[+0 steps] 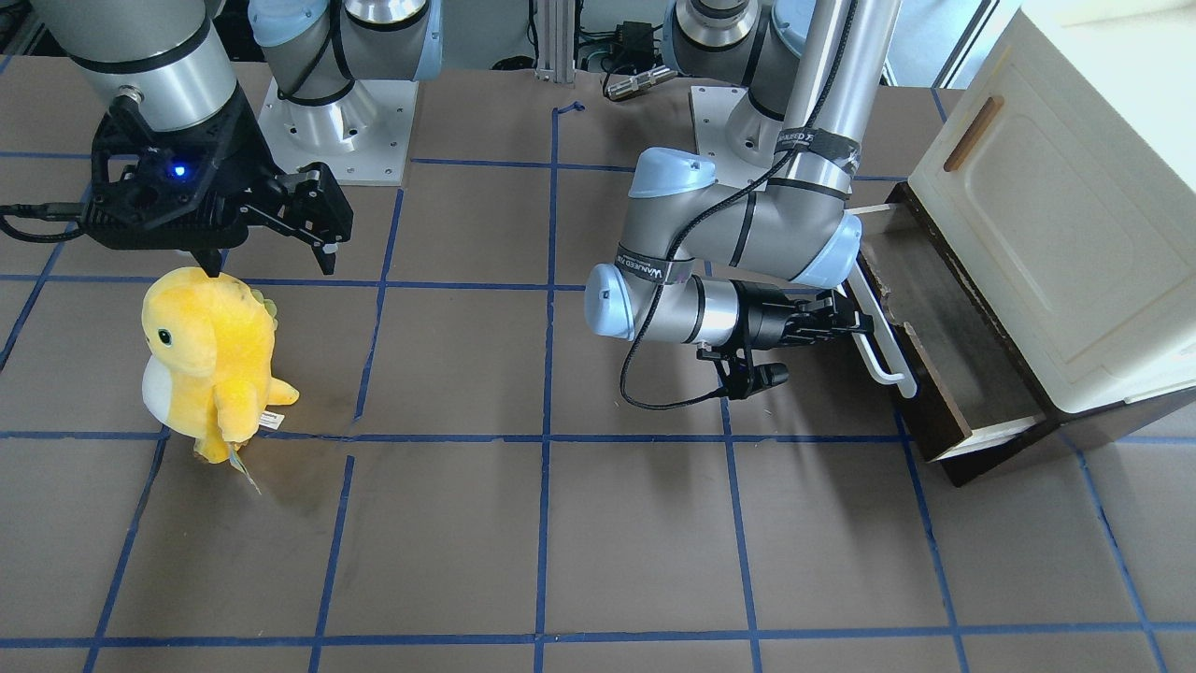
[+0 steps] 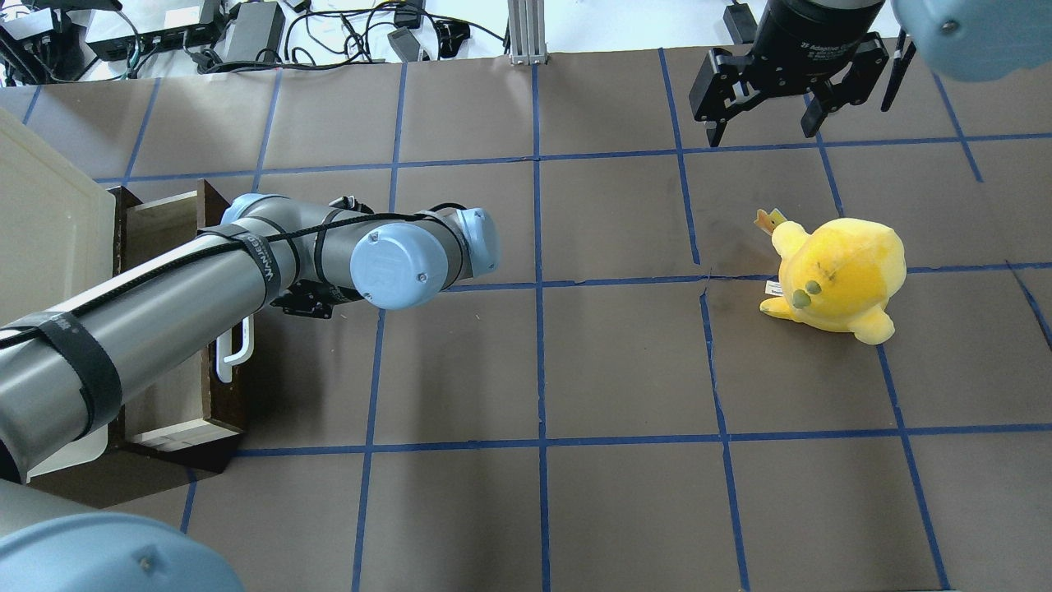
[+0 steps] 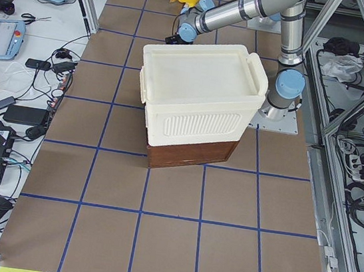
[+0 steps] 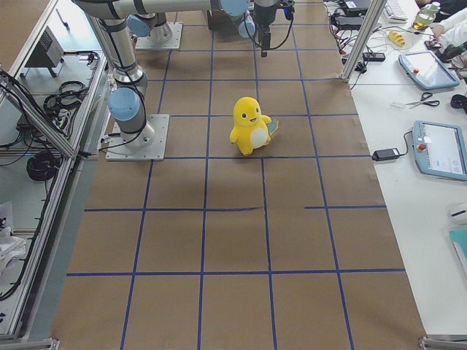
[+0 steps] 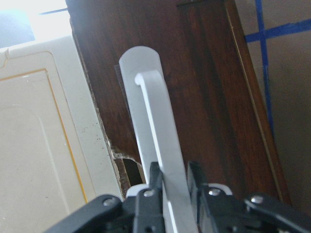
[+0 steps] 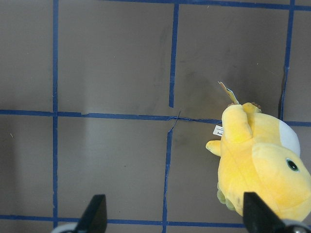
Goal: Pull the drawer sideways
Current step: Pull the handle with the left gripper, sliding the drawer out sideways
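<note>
The dark brown drawer (image 1: 939,322) stands partly pulled out from under the cream-white cabinet (image 1: 1056,215), its pale inner walls showing. Its long white bar handle (image 1: 886,350) runs along the front. My left gripper (image 1: 855,322) is shut on this handle. In the left wrist view both fingers (image 5: 155,177) clamp the white bar (image 5: 150,107) against the dark front (image 5: 209,97). From overhead my left arm covers most of the drawer (image 2: 177,395). My right gripper (image 1: 271,260) is open and empty, hovering above the table beside a yellow plush toy.
A yellow plush toy (image 1: 210,360) stands on the brown table, also in the overhead view (image 2: 838,275) and the right wrist view (image 6: 262,165). The cabinet door has a small wooden handle (image 1: 972,134). Blue tape lines grid the table.
</note>
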{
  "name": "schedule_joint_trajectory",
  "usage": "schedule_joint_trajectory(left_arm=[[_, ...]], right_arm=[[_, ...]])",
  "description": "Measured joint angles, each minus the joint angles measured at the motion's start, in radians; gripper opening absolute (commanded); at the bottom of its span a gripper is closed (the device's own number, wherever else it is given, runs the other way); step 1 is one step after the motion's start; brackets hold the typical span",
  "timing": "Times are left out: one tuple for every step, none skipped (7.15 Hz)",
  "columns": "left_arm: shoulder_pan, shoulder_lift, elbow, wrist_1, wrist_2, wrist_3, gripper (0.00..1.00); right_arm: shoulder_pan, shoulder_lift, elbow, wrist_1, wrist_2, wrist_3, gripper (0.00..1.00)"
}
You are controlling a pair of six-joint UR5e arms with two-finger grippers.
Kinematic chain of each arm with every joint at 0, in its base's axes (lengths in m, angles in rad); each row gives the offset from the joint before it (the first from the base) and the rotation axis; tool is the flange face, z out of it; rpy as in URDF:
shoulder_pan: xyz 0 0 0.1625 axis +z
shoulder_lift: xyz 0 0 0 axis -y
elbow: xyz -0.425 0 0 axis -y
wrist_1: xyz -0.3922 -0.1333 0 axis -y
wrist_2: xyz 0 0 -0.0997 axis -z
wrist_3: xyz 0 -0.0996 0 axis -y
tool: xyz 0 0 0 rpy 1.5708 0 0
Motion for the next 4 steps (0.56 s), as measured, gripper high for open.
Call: schedule_joint_trajectory(left_arm=[[-0.005, 0.0, 0.004, 0.002, -0.008, 0.006, 0.13], [-0.008, -0.001, 0.008, 0.003, -0.012, 0.01, 0.13], [-0.009, -0.001, 0.011, 0.003, -0.015, 0.012, 0.14], [-0.01, -0.001, 0.012, 0.003, -0.016, 0.012, 0.15]], right_arm=[[0.0, 0.0, 0.0, 0.0, 0.0, 0.0, 1.0], [0.0, 0.0, 0.0, 0.0, 0.0, 0.0, 1.0], [0.0, 0.0, 0.0, 0.0, 0.0, 0.0, 1.0], [0.0, 0.0, 0.0, 0.0, 0.0, 0.0, 1.0]])
